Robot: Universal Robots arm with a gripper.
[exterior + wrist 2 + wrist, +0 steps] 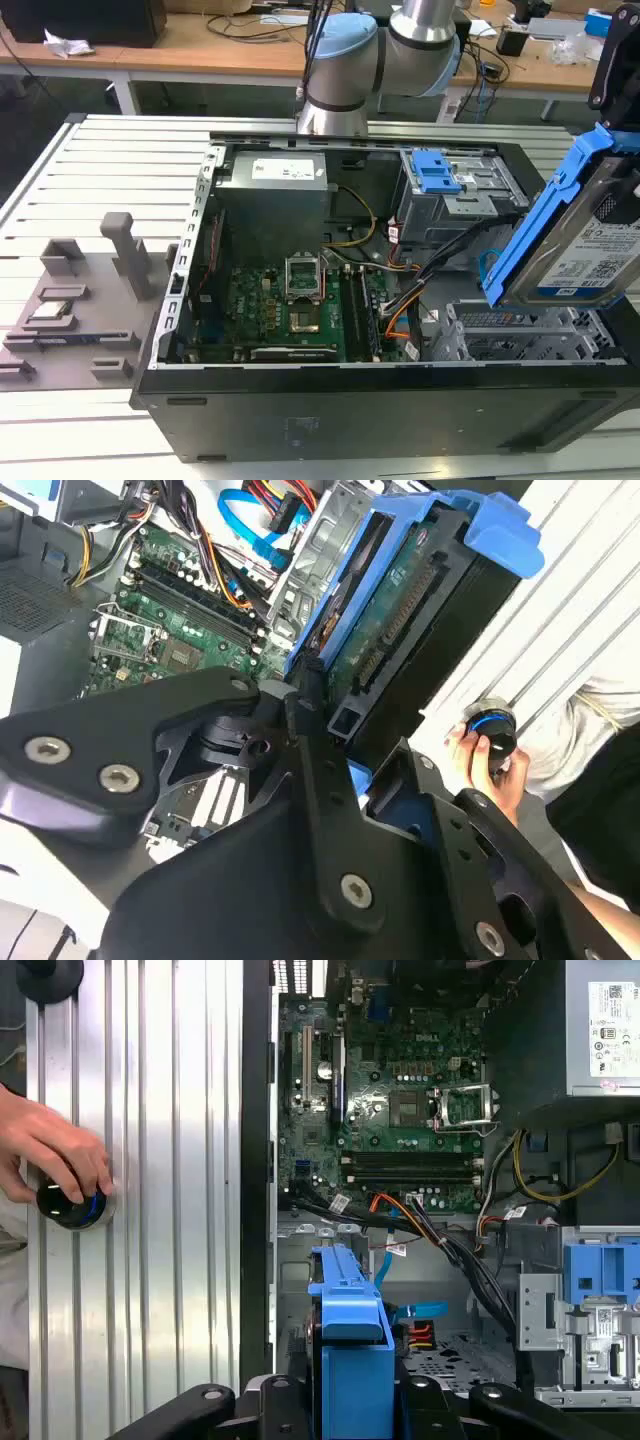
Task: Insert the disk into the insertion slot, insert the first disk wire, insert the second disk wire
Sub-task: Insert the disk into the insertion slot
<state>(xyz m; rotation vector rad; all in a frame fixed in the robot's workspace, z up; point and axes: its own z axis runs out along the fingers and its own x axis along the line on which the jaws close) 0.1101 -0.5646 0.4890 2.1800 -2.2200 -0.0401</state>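
Disk (590, 245) up in the air, folks: blue carrier and all, tilted on edge at the exterior view's right, hanging over the slot (520, 335) and not in it. In the second wrist view the gripper (340, 730) has its black fingers clamped on the carrier's end. The slot sits low in the case's near right corner, perforated walls bare. The second wire (385, 1265), the light-blue one, curves just beside the disk. The first wire (418, 1335), red and yellow strands, lies loose by the slot. Out on the ribbed table (160, 1280), a person's hand (50, 1150) grips a black knob (75, 1208).
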